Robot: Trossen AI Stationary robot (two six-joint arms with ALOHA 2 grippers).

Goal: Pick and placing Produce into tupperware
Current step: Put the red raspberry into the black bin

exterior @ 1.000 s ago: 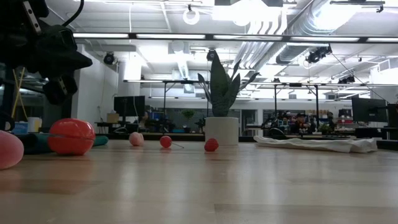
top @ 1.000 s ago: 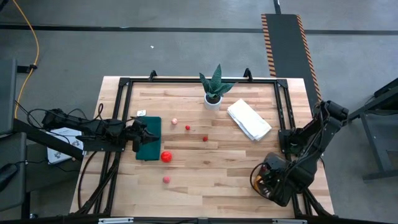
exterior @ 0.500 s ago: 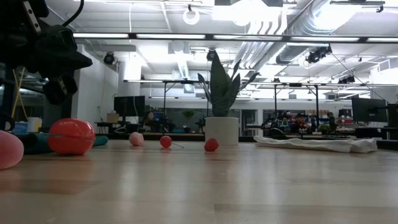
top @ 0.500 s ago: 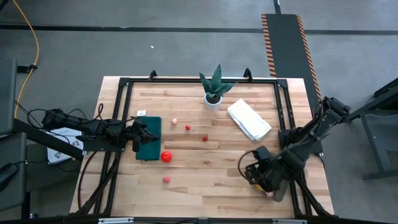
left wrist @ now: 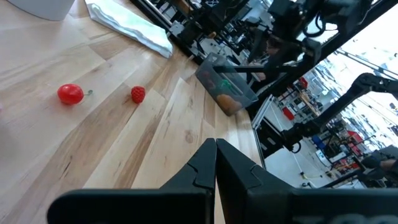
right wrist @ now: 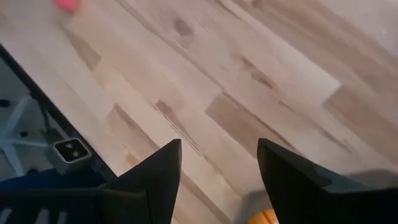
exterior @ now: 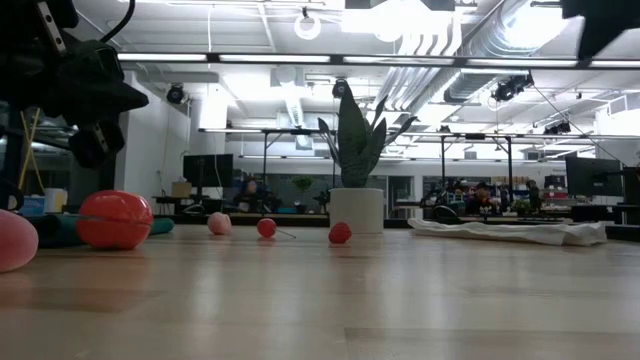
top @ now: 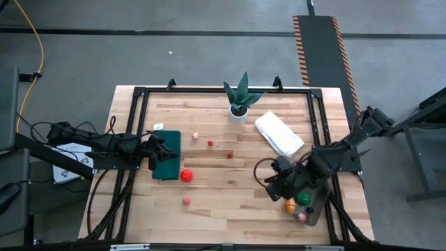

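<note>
Right gripper (top: 273,187): lower right of the high view, just left of the tupperware; we see its fingers (right wrist: 155,177) spread, with bare wood and nothing else between them.
Left gripper (top: 162,153): middle left of the high view, over the dark green mat (top: 167,166); its fingers (left wrist: 233,171) are pressed together and empty.
Tupperware (top: 312,209): lower right corner, at the table's near right edge; an orange piece (top: 290,205), a green piece (top: 304,199) and a pink piece (top: 302,217) lie inside.
Loose produce: large red fruit (top: 186,176), pink fruit (top: 187,201), pale pink fruit (top: 196,135) and two small red berries (top: 210,143) (top: 230,155), all left of centre.
Risk: we judge that the right arm, sweeping left, could clip the container wall and push it off the edge; round fruit may roll when nudged.
Open room: bare wood between the right gripper and the fruit; the potted plant (top: 240,97) and white cloth (top: 279,134) stand well apart, toward the upper middle.
</note>
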